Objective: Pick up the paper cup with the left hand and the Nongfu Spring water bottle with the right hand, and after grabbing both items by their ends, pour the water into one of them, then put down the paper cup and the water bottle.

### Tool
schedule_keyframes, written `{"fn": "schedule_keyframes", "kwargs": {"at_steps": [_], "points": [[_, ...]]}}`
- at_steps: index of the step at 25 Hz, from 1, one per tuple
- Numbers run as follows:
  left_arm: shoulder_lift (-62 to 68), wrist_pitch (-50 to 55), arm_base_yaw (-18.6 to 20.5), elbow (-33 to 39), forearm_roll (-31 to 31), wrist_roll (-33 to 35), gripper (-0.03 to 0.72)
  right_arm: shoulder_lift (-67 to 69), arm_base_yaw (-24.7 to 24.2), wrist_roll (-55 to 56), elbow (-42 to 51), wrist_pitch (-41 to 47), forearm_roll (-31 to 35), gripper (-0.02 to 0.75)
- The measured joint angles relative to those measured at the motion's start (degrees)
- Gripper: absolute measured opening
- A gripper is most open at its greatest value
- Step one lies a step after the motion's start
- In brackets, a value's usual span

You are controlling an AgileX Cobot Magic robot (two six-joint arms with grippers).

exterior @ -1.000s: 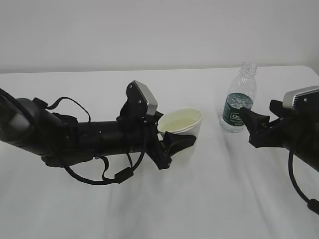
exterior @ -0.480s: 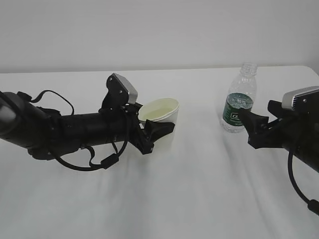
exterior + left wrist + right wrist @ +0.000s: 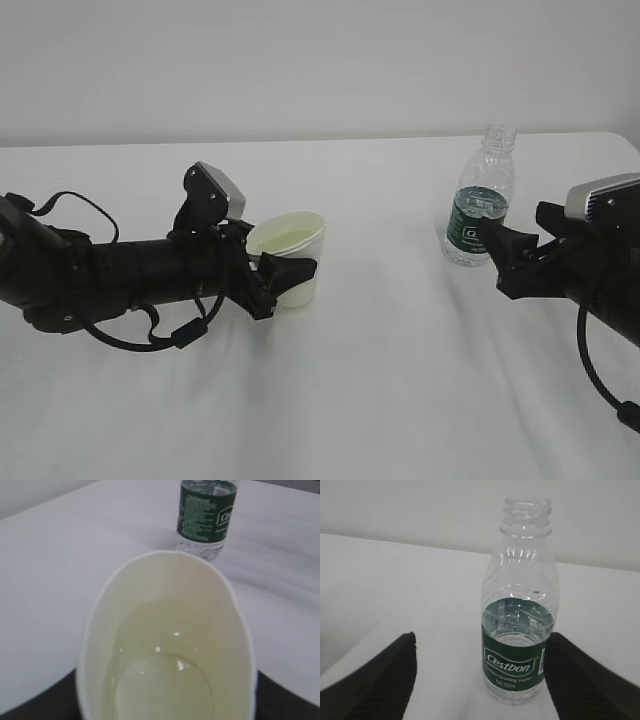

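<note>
Left tool (image 3: 283, 277) grips the paper cup (image 3: 290, 250), mouth tilted upward. Right tool (image 3: 492, 243) gapes wide around the upright Cestbon water bottle (image 3: 481, 200), mouth up.

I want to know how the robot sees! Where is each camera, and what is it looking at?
Exterior view: in front of the table, looking down at a slant; both arms show, left claw around the paper cup, right claw open by the bottle.
Left wrist view: looks down into the cup; only dark claw edges show.
Right wrist view: faces the bottle between two black fingers.
Shared: every view shows the bottle.
</note>
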Motion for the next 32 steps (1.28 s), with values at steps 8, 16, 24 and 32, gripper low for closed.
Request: {"fn": "schedule_keyframes", "kwargs": {"at_steps": [8,16,24,32], "points": [[0.00,-2.96,5.10,2.50,-0.33,1.04,0.403,0.00,0.00,0.00,0.00,0.00,0.00,0.596],[0.00,-4.14,9.10,2.50,-1.10,1.27,0.403,0.00,0.00,0.03,0.00,0.00,-0.08,0.594],[0.00,-4.36,11.29,2.50,-3.19,4.99,0.403,0.00,0.00,0.03,0.00,0.00,-0.08,0.594],[0.00,-4.36,11.37,2.50,-8.78,9.55,0.403,0.00,0.00,0.03,0.00,0.00,-0.08,0.594]]}}
